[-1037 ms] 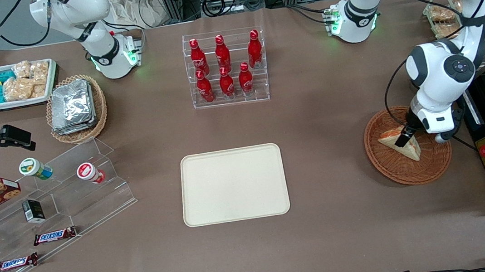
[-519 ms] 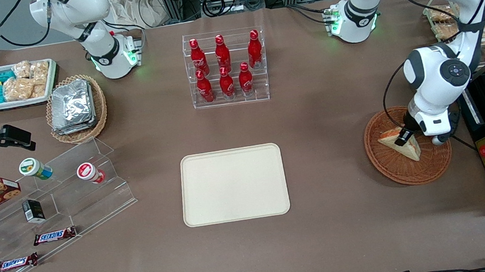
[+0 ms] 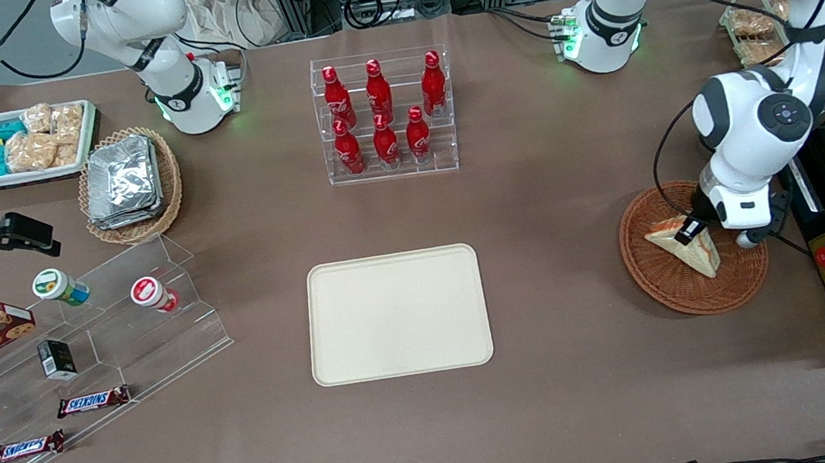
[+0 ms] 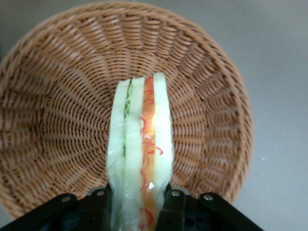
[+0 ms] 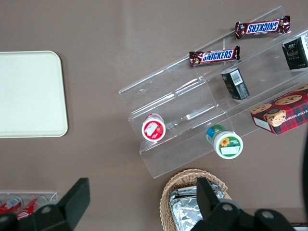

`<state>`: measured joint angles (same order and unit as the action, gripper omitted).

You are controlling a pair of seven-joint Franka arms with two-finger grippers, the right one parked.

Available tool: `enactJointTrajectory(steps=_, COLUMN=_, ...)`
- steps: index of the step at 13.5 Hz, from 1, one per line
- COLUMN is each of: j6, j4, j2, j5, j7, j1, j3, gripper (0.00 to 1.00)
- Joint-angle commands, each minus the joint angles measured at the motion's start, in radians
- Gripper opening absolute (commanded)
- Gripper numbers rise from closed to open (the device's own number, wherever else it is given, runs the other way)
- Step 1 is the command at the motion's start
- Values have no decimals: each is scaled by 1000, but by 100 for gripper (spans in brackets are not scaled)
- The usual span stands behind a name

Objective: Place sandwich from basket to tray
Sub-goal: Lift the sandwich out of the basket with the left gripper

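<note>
Sandwich (image 3: 686,247): seen at the right of the front frame, inside the basket (image 3: 667,288), stood on edge with its filling layers turned up; in the wrist view (image 4: 140,159) it is gripped at one end, the rest reaching out over the weave.
Gripper (image 3: 690,231): set low in the basket, closed onto the sandwich; both fingers (image 4: 102,204) are pressed against the bread faces, so the wedge is squeezed across its thickness and the filling edge is left free.
Reason for the hold: the flat bread sides are judged the firmest faces for two fingers; the soft wrap is likely to give under pressure.
Basket: placed toward the working arm's end of the table, well apart from the tray (image 3: 397,315).
Tray: shown at the lower centre of the front frame, nothing on it; the transfer is not yet made.
Change from earlier frames: the gripper has closed on the wedge, and the sandwich is shifted slightly within the basket, which suggests a grip just made, the lift not yet begun.
</note>
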<state>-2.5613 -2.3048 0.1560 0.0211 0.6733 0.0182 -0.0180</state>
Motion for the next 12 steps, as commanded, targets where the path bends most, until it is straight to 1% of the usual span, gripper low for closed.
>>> enactJointTrajectory(steps=1, j6=145, j4=74, j2=-38, j5=17, j7=-87, j1=-18, j3=-17, gripper=20)
enactJointTrajectory(steps=3, j6=220, j4=129, j2=-38, j5=19, j7=-159, j1=-23, j3=-48, gripper=20)
enactJointTrajectory(steps=5, j6=275, j4=182, j2=-39, j5=32, j7=-283, j1=-24, j3=-74, gripper=20)
enactJointTrajectory(steps=7, j6=317, j4=225, j2=-33, j5=45, j7=-349, j1=-24, j3=-100, gripper=20)
enactJointTrajectory(steps=9, j6=329, j4=255, j2=-29, j5=75, j7=-423, j1=-46, j3=-115, gripper=20)
enactJointTrajectory(steps=11, j6=343, j4=297, j2=-18, j5=79, j7=-469, j1=-72, j3=-120, gripper=20)
enactJointTrajectory(steps=12, j6=380, j4=333, j2=-10, j5=83, j7=-491, j1=-92, j3=-120, gripper=21)
